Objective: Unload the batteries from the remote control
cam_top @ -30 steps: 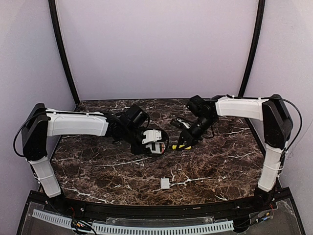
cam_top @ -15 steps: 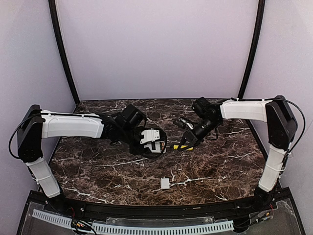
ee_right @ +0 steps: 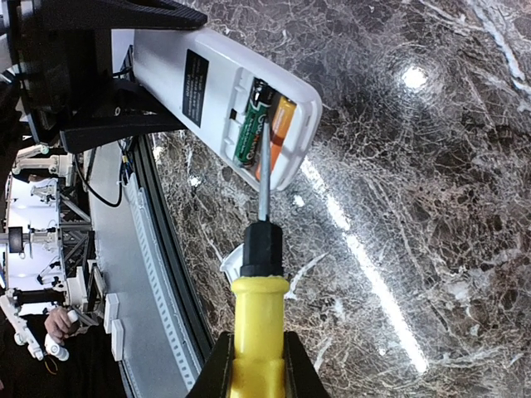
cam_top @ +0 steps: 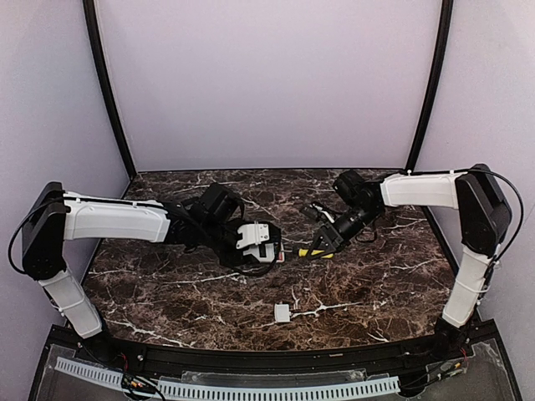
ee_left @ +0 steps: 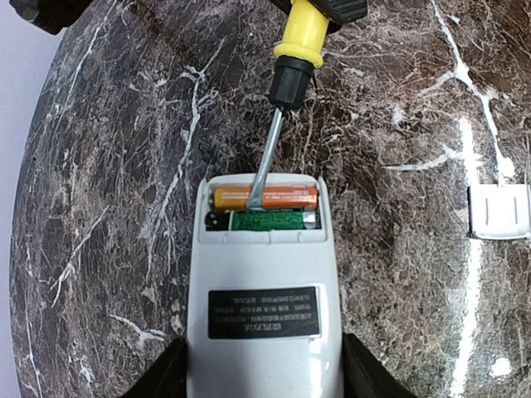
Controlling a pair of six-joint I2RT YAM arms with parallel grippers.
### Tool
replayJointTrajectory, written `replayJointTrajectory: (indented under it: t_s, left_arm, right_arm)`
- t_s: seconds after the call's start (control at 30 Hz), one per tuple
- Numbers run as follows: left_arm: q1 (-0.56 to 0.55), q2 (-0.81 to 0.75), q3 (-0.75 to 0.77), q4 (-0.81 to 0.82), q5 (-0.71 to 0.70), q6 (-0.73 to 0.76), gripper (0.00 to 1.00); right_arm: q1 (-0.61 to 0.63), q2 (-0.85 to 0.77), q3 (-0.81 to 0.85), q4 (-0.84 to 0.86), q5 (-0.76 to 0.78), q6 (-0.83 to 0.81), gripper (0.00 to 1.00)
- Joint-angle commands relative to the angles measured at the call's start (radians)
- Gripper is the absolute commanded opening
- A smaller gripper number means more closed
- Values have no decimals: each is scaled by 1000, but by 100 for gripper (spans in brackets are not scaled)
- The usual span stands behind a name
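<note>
My left gripper (ee_left: 261, 377) is shut on the white remote control (ee_left: 264, 274), which also shows in the top view (cam_top: 257, 241). Its compartment is open, with an orange battery (ee_left: 286, 197) and a green battery (ee_left: 265, 220) side by side inside. My right gripper (ee_right: 255, 365) is shut on the yellow-handled screwdriver (ee_right: 259, 319). The screwdriver's metal tip (ee_left: 259, 199) rests in the compartment at the orange battery. In the right wrist view the shaft reaches between the green battery (ee_right: 247, 137) and the orange battery (ee_right: 275, 128). In the top view the right gripper (cam_top: 328, 241) is just right of the remote.
The small white square cover piece (cam_top: 282, 313) lies on the dark marble table (cam_top: 376, 284) near the front edge; it also shows in the left wrist view (ee_left: 499, 211). Purple walls enclose the table at the back and sides.
Both arms moved slightly. The left gripper moved the remote a little; the right gripper brought the screwdriver's tip into the compartment.
</note>
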Motion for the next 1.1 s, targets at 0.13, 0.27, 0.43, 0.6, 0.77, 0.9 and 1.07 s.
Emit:
replayJointTrajectory:
  t_s: [0.13,0.27,0.43,0.6,0.77,0.9,1.07]
  left_arm:
    - [-15,-71,-20,219,113,-1,0]
    - [-14,-73,-23,225,121,-3,0]
    - [2,-97,-55,273,158,-25,0]
    - [10,-110,-80,302,176,-25,0]
    - [13,-105,-86,317,177,-23,0]
    - [15,-90,-82,315,179,-28,0]
    - [21,-69,-79,313,173,-34,0]
  right_arm:
    - [13,-43,-15,79,-146,-78,0]
    - [12,-49,-24,80,-146,-82,0]
    - [9,-53,-31,81,-169,-90,0]
    - [6,-58,-35,80,-219,-94,0]
    - [5,-61,-37,79,-210,-82,0]
    - [4,-49,-31,76,-180,-71,0]
    - [4,-37,-12,68,-156,-61,0]
